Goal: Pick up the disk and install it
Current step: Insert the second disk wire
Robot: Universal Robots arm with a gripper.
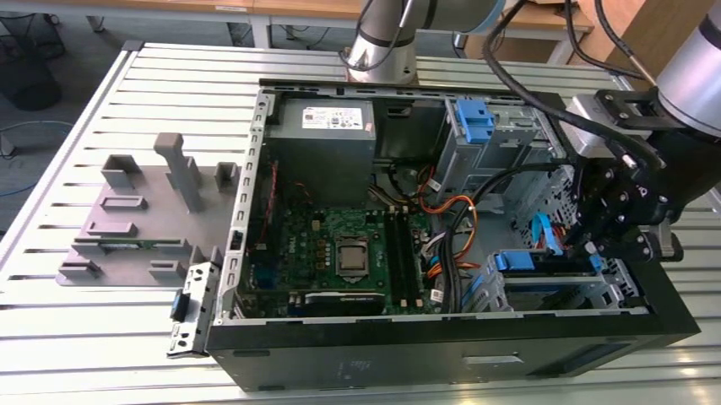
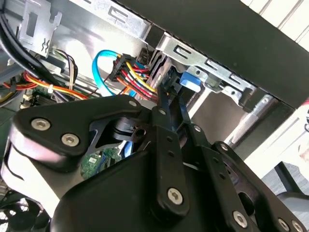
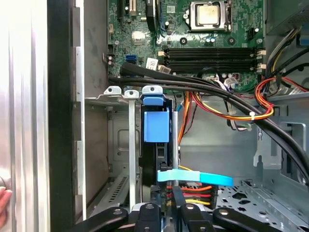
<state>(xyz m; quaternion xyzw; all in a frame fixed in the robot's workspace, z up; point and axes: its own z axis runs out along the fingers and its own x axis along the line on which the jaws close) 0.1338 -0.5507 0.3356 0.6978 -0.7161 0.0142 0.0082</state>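
My arm (image 1: 389, 34) has a polished silver tube segment rising just behind the open computer case (image 1: 451, 354), with a grey joint housing above it. Thick black cables (image 1: 529, 84) loop from it over the case. The gripper (image 2: 166, 104) is matte black: flat linkage bars pinned with silver screws (image 2: 175, 195) and rounded knuckle plates.

The disk (image 3: 155, 145) stands on edge in the drive cage at the near corner of the open case, toward the exterior view's right (image 1: 549, 261); its blue plastic bracket faces up, tab visible; its dark body sits between the cage's metal rails, apparently fully seated.
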